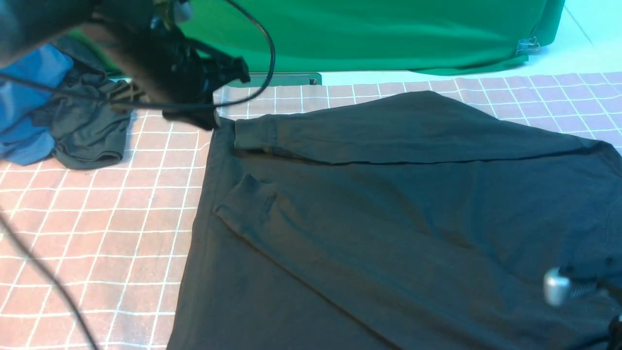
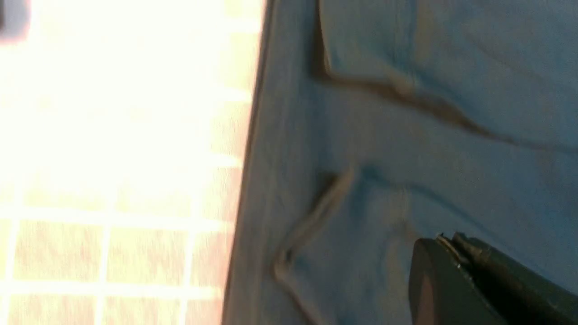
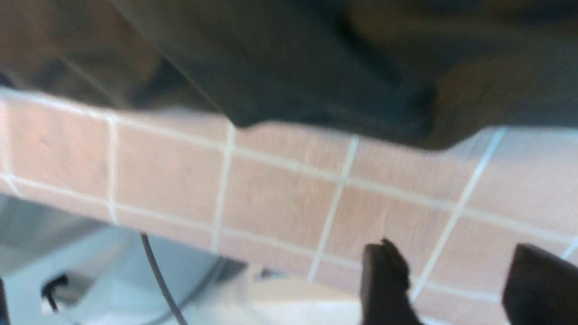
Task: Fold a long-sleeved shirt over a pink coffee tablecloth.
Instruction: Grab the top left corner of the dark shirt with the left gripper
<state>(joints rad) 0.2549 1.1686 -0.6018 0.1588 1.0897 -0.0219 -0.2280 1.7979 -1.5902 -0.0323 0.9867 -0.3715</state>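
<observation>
Right claw (image 3: 456,275) gapes empty beside the shirt (image 1: 340,218), probably for its edge; left claw (image 2: 447,243), closed, seems empty above it.

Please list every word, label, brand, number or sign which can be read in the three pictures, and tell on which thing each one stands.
None: no text can be read in any of the three views.
Black long-sleeved shirt: no lettering or label shows.
Pink tablecloth: only white grid lines, no writing.
Green cloth: plain.
</observation>
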